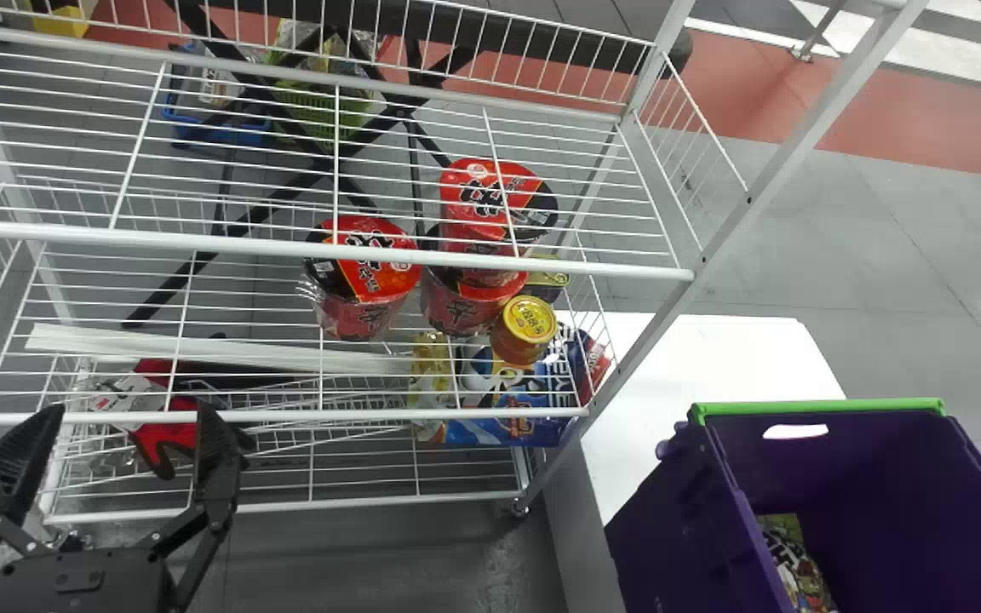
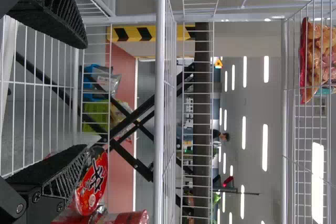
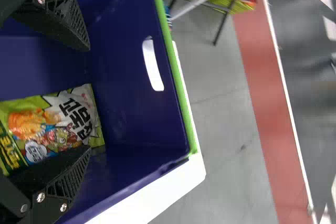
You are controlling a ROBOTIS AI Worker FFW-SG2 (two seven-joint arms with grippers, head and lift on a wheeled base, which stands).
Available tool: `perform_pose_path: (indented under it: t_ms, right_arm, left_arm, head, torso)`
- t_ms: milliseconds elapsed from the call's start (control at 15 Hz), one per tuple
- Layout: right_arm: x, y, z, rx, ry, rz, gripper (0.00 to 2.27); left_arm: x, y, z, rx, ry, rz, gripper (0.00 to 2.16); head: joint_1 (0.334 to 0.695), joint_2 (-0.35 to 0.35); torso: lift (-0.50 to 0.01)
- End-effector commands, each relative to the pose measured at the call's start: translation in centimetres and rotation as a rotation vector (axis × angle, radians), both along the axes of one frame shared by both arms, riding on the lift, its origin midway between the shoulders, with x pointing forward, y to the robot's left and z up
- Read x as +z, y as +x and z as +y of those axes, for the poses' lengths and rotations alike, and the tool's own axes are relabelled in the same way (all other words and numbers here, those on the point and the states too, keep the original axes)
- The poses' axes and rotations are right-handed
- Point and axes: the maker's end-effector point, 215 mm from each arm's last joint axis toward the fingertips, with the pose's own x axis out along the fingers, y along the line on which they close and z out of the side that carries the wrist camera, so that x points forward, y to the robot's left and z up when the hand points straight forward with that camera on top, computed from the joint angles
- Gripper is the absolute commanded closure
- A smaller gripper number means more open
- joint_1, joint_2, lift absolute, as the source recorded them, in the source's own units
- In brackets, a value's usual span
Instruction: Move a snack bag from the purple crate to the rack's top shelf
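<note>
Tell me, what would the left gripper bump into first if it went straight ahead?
The left gripper would probably meet the white wire rack first; depth is unclear, so I can't say which rail or shelf.

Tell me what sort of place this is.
Perhaps a shop's stocking area, or a hall set up like one: a white wire rack holds red tubs, a purple crate has a snack bag inside, and black-and-yellow striping shows beyond.
</note>
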Motion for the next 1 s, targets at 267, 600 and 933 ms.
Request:
perform_pose_path:
  t_ms: [267, 600, 933]
  right_arm:
    - [-5.9, -2.6, 0.1, 0.124, -0.091, 0.238, 0.01]
    - [-13.0, -5.7, 0.1, 0.082, 0.007, 0.458, 0.0]
    - [-17.1, -8.2, -0.1, 0.064, 0.041, 0.588, 0.0]
  left_arm:
    - [-0.1, -0.2, 0.1, -0.005, 0.013, 0.003, 0.15]
    - [-0.4, -0.2, 0.3, -0.005, 0.021, 0.005, 0.15]
    - [-0.3, 0.3, 0.7, -0.003, 0.017, 0.002, 0.15]
  head:
    - [0.695, -0.35]
    - [0.695, -0.35]
    - [0.695, -0.35]
  torso:
    - [-0.457]
    - [-0.457]
    - [-0.457]
